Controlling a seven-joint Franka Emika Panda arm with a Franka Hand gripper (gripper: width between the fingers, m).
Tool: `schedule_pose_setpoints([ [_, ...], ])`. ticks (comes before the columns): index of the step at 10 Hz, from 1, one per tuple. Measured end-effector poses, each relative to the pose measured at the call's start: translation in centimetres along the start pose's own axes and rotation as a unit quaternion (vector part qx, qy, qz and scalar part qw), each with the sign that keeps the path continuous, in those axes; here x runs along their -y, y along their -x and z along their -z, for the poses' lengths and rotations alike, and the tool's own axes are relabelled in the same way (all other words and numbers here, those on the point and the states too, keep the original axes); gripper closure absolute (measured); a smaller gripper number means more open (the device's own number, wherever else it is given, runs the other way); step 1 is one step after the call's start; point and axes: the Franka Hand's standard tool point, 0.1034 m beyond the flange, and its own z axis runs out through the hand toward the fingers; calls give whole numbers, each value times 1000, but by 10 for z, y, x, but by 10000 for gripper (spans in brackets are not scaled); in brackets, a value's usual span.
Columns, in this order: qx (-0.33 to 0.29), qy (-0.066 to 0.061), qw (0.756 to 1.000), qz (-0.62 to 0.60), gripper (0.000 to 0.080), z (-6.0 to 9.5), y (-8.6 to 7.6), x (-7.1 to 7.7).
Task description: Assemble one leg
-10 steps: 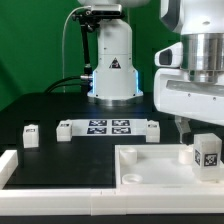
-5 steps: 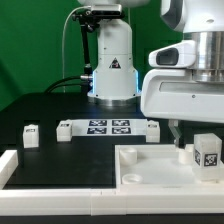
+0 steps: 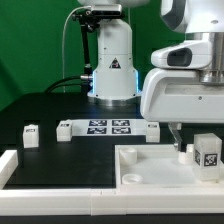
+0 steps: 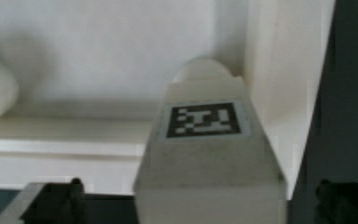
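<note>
A leg (image 3: 208, 152), a stubby white block with a square marker tag, stands upright in the corner of the white tabletop (image 3: 150, 168) on the exterior view's right. My gripper (image 3: 200, 140) hangs right over it, open, its fingers on either side. One dark finger (image 3: 178, 137) shows a little apart from the leg; the other is hidden. In the wrist view the leg (image 4: 208, 150) fills the middle between the two dark fingertips (image 4: 55, 200), with gaps on both sides; my gripper (image 4: 194, 205) is centred on it.
The marker board (image 3: 108, 127) lies behind the tabletop. More legs lie by it: one (image 3: 31, 134) on the exterior view's left, one (image 3: 66, 129) at the board's left end, one (image 3: 152, 129) at its right end. A white bar (image 3: 12, 165) sits at the front left. The arm's base (image 3: 112, 60) stands behind.
The gripper's wide white hand has swung toward the exterior view's left and looks larger. The leg has stayed in the tabletop corner.
</note>
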Motion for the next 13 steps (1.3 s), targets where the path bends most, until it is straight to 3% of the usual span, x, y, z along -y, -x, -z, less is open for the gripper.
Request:
schedule_pose_setpoints([
  [2,0,0,1000,-2,404,0,0,0],
  [3,0,0,1000,-16,404,0,0,0],
  [4,0,0,1000,-24,508,0,0,0],
  [7,1,-3,977,-214,508,-1,2,4],
  [9,0,0,937,-348,508,-2,3,2],
  [11,-3,3,880,-475,508,-3,5,0],
  [13,-2,6,783,-621,507,-3,6,-2],
])
